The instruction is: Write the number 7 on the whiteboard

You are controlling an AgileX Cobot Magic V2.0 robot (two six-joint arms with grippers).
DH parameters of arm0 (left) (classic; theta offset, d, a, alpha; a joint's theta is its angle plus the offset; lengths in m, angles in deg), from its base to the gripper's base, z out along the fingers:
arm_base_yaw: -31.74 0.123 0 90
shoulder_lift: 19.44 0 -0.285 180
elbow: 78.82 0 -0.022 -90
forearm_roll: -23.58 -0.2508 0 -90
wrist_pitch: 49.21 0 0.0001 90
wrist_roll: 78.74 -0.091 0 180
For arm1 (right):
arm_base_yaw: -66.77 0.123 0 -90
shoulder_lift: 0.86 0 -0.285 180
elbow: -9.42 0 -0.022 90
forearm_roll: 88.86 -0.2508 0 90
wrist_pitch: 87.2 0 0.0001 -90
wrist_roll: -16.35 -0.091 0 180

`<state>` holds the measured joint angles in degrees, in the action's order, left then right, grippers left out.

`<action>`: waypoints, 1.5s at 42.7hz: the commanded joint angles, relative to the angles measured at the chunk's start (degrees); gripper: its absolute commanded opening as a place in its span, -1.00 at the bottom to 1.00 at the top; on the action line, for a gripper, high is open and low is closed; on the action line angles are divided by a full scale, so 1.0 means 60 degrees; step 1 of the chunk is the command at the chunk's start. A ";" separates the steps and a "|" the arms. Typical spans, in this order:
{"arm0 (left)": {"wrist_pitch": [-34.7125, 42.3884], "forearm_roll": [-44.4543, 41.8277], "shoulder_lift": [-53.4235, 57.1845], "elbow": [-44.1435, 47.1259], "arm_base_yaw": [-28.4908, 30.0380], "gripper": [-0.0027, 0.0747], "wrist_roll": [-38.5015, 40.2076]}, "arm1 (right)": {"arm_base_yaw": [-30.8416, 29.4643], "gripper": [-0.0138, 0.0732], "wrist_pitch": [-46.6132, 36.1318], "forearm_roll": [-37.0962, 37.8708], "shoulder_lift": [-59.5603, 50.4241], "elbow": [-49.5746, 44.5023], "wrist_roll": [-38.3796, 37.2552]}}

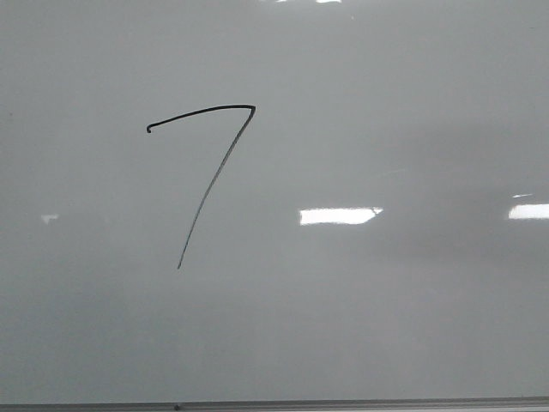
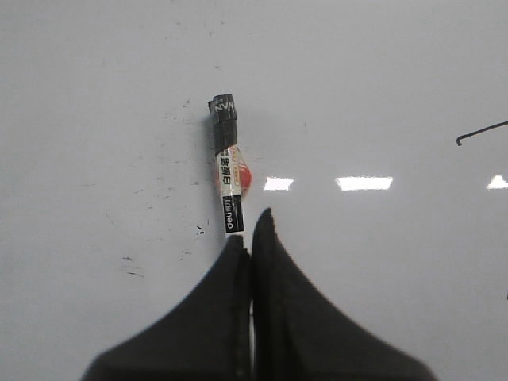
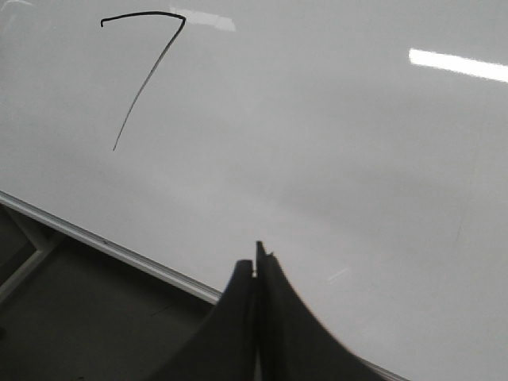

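On the far left, seen from the left wrist camera, a black marker pen with a white and red printed label (image 2: 228, 167) lies flat on the glossy pale grey-white whiteboard (image 1: 412, 103). The left arm's dark gripper (image 2: 251, 238) sits just short of the pen's near end, fingers pressed together with nothing between them. A few tiny dark specks dot the board around the pen. Moving right, the thin black hand-drawn number 7 (image 1: 210, 167) sits left of centre in the front view, arched top stroke with a little hook, long slanted downstroke. Further right are bright rectangular glare patches (image 1: 339, 215). The right arm's dark gripper (image 3: 258, 258) is pinched closed too, empty, hovering near the board's thin grey bottom frame (image 3: 119, 250), well apart from the 7.
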<state>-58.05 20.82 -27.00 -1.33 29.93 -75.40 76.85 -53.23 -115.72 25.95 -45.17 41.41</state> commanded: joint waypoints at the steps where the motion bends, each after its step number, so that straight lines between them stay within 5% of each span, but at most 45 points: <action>1: 0.0700 0.0093 0.0163 0.0049 0.0016 -0.98 0.0023 | -0.0051 -0.82 -0.0658 -0.0143 0.0046 0.0264 0.0021; 20: 0.0700 0.0093 0.0163 0.0049 0.0016 -0.98 0.0023 | -0.0063 -0.82 -0.1837 0.0942 -0.0475 -0.0187 -0.0118; 32: 0.0700 0.0093 0.0163 0.0049 0.0016 -0.98 0.0023 | -0.0561 -0.82 -0.5266 0.3666 -0.2715 -0.2828 -0.3578; 41: 0.0700 0.0093 0.0163 0.0049 0.0016 -0.98 0.0023 | -0.1282 -0.82 -0.4999 0.3643 -0.3413 -0.3841 -0.3619; 64: 0.0700 0.0093 0.0146 0.0049 0.0016 -0.98 0.0023 | -0.1313 -0.82 -0.4460 0.3571 -0.3445 -0.3989 -0.3619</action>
<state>-58.15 20.82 -27.00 -1.33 29.93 -75.40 69.42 -75.83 -94.54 6.31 -69.32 19.87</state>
